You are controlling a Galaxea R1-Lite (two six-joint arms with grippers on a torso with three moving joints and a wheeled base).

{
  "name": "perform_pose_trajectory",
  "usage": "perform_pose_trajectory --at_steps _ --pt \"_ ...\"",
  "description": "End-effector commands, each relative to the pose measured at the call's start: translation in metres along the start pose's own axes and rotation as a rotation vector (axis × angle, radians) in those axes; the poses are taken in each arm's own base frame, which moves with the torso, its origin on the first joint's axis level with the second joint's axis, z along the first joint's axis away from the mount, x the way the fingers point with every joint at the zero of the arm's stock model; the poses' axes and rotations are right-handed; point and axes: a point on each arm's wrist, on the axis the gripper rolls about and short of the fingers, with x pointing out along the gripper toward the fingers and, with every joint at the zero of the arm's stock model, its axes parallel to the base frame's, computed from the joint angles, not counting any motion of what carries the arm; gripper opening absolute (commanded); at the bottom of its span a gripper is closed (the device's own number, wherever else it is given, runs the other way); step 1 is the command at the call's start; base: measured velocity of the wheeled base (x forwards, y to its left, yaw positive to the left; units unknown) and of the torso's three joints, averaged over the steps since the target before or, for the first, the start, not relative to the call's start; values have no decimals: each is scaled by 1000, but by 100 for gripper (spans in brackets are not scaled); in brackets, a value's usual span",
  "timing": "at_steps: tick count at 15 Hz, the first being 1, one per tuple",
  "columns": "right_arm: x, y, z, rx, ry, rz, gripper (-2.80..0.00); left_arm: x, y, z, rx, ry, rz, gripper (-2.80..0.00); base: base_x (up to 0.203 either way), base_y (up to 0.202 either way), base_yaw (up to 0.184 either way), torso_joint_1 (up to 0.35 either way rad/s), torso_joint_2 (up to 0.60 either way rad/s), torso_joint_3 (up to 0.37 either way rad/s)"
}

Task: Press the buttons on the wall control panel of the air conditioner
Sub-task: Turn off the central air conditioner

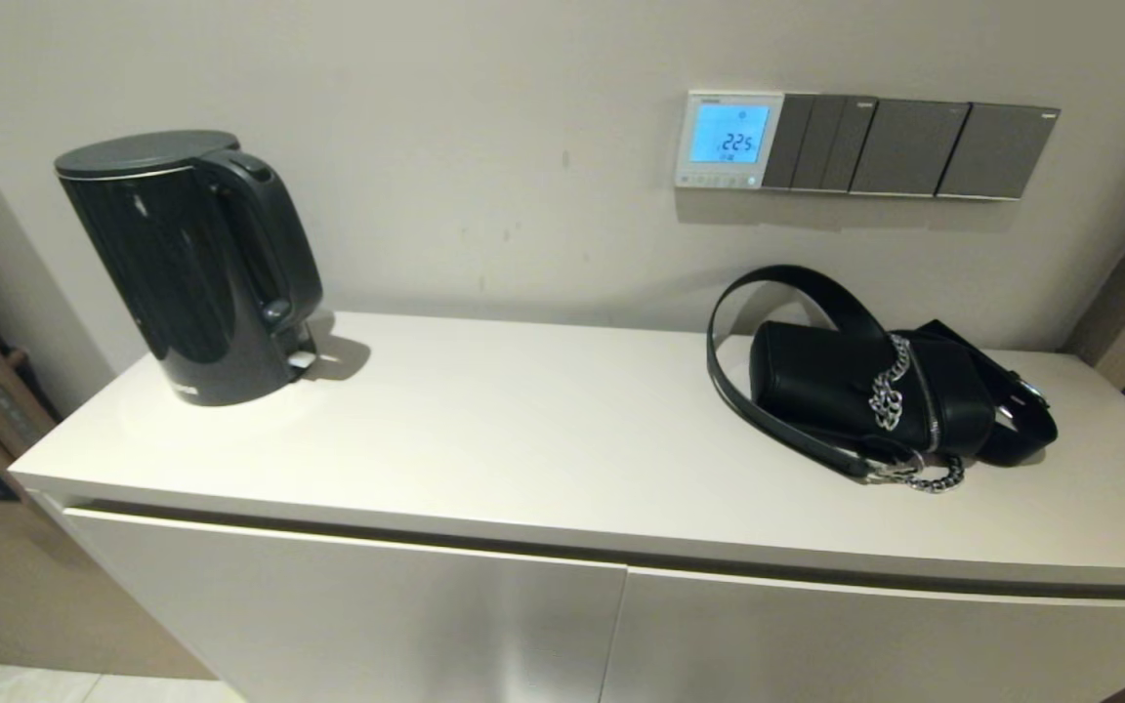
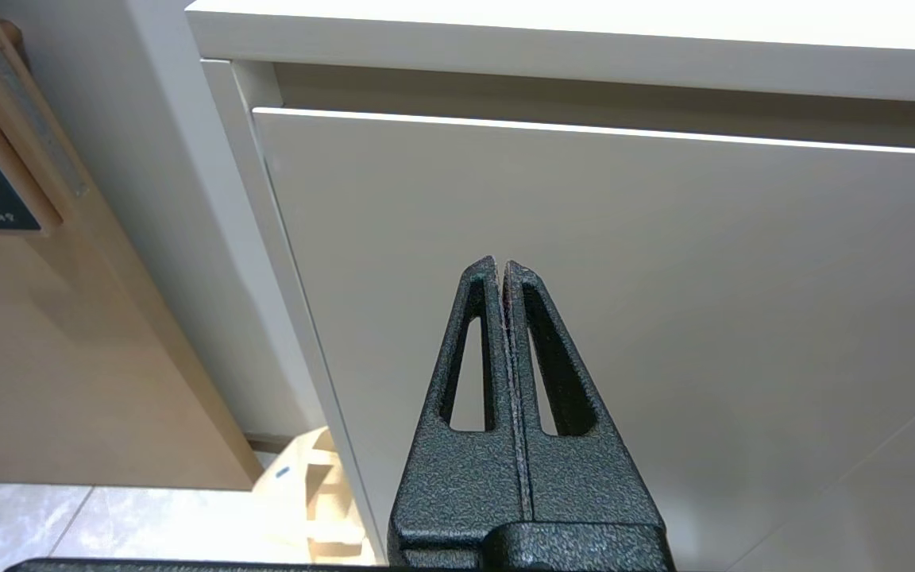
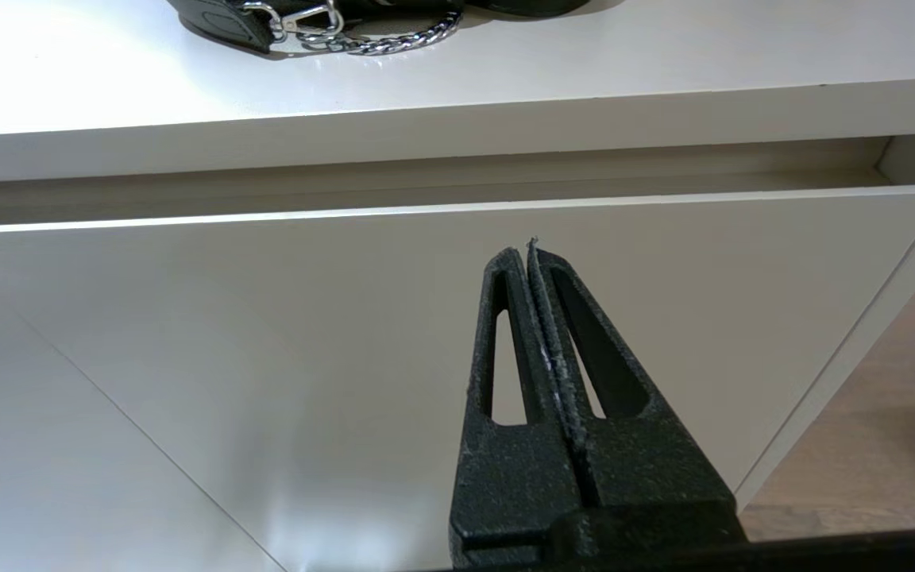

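Note:
The wall control panel [image 1: 727, 140] is a small white-framed thermostat on the wall above the cabinet, its screen lit blue with digits. The buttons [image 1: 718, 180] form a row of tiny white keys along its bottom edge. Neither gripper shows in the head view. My left gripper [image 2: 500, 263] is shut and empty, low in front of the cabinet's left door. My right gripper [image 3: 527, 250] is shut and empty, low in front of the right door, below the cabinet top's front edge. Both are far below the panel.
Grey switch plates [image 1: 909, 146] line the wall right of the panel. A black kettle [image 1: 193, 264] stands at the cabinet top's left. A black handbag [image 1: 880, 386] with strap and chain [image 3: 362, 36] lies under the panel. The white cabinet top [image 1: 523, 439] lies beyond both grippers.

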Motion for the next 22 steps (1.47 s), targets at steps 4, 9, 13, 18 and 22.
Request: perform_pose_trajectory --at_steps 4,9,13,18,22 --pt "-6 0 34 -5 -83 -7 -280 0 0 0 0 2 2 -280 0 0 0 0 0 0" --pt "19 -1 93 0 -69 -47 -280 0 0 0 0 2 0 -280 0 0 0 0 0 0" --pt "61 -6 144 46 -57 -135 -280 0 0 0 0 2 1 -280 0 0 0 0 0 0" --pt "129 -14 183 194 22 -142 -280 0 0 0 0 2 1 -280 0 0 0 0 0 0" --pt "191 -10 191 220 70 -127 -280 0 0 0 0 2 1 -280 0 0 0 0 0 0"
